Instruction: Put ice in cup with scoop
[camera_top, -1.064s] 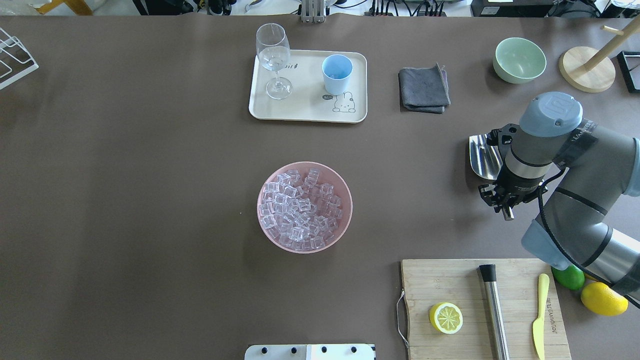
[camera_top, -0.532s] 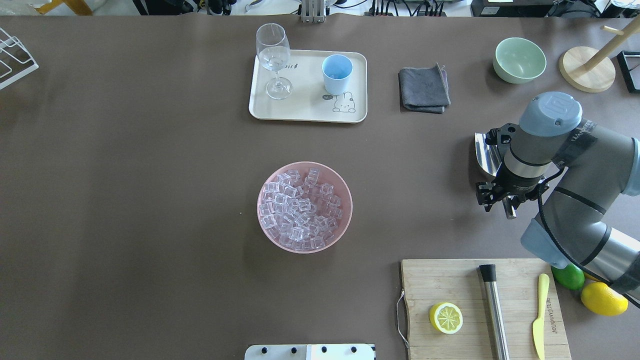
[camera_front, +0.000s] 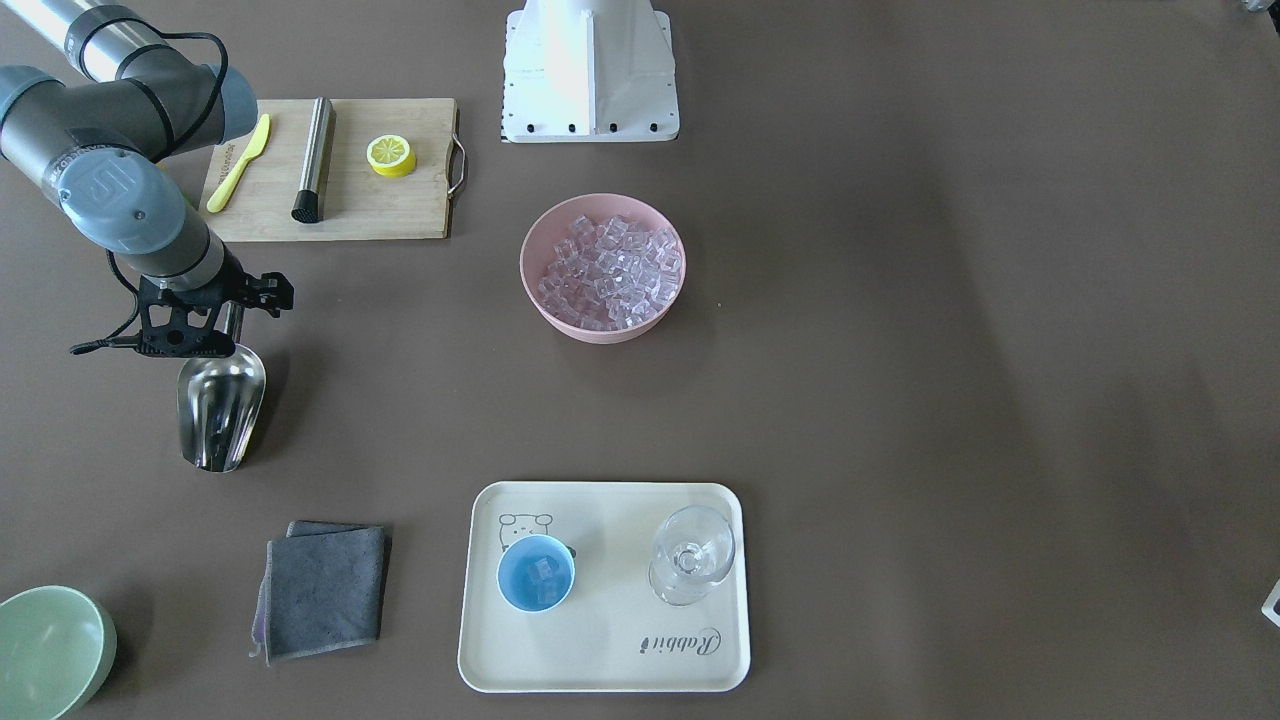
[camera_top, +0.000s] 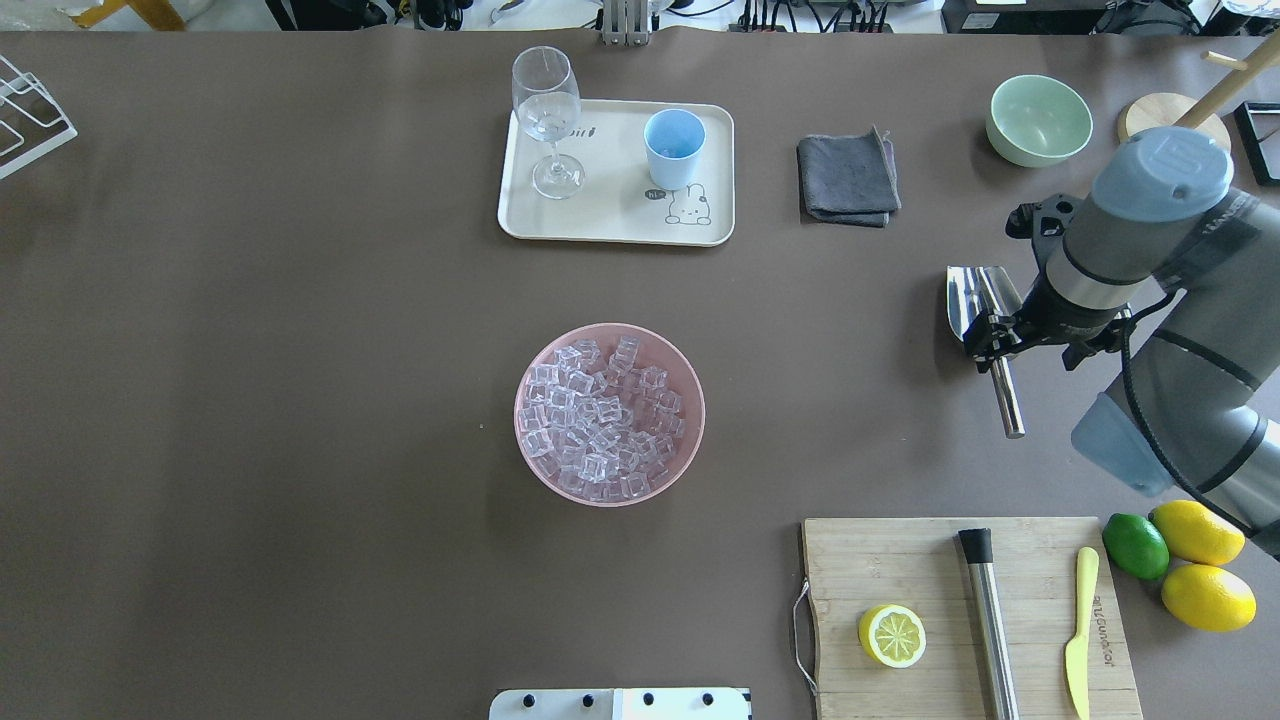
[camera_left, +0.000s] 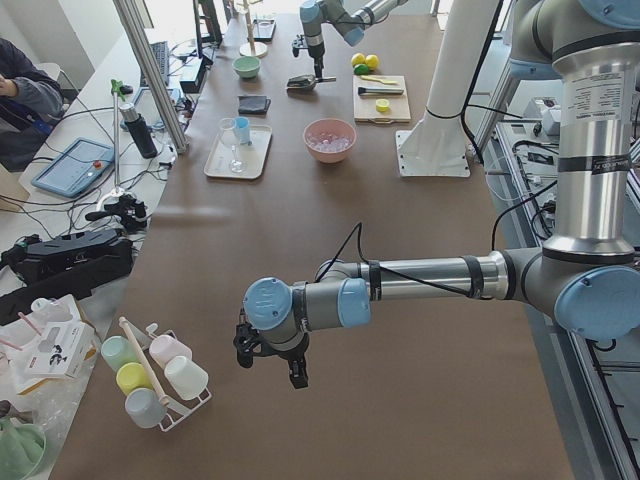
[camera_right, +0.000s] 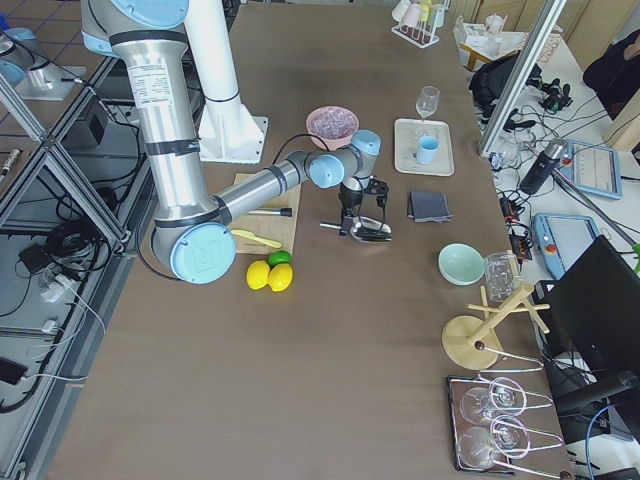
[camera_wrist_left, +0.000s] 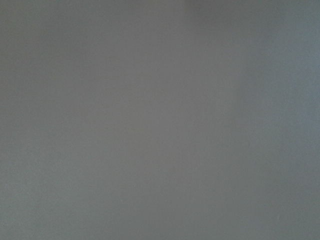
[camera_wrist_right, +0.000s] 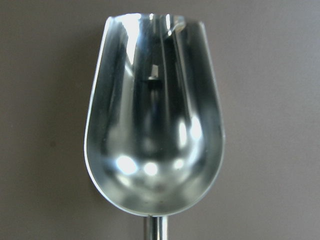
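Observation:
The ice (camera_top: 600, 420) fills a pink bowl (camera_top: 690, 400) at the table's middle, also in the front view (camera_front: 610, 270). The blue cup (camera_top: 674, 148) stands on a cream tray (camera_top: 610, 225); the front view shows a few cubes inside the cup (camera_front: 536, 572). My right gripper (camera_top: 1000, 338) is open over the handle of the steel scoop (camera_top: 972, 292), low over the table at the right. The right wrist view shows the scoop's trough (camera_wrist_right: 155, 125) empty. My left gripper (camera_left: 270, 365) shows only in the exterior left view, far from these things; I cannot tell whether it is open or shut.
A stemmed glass (camera_top: 546, 110) shares the tray. A grey cloth (camera_top: 848, 178) and a green bowl (camera_top: 1038, 120) lie beyond the scoop. A cutting board (camera_top: 900, 560) near me holds a lemon half, a steel cylinder (camera_top: 990, 630) and a yellow knife. A lime and lemons (camera_top: 1135, 545) sit beside it.
My right wrist has swung away from me and to the right, leaving the scoop on the table. The handle's near end has stayed in place.

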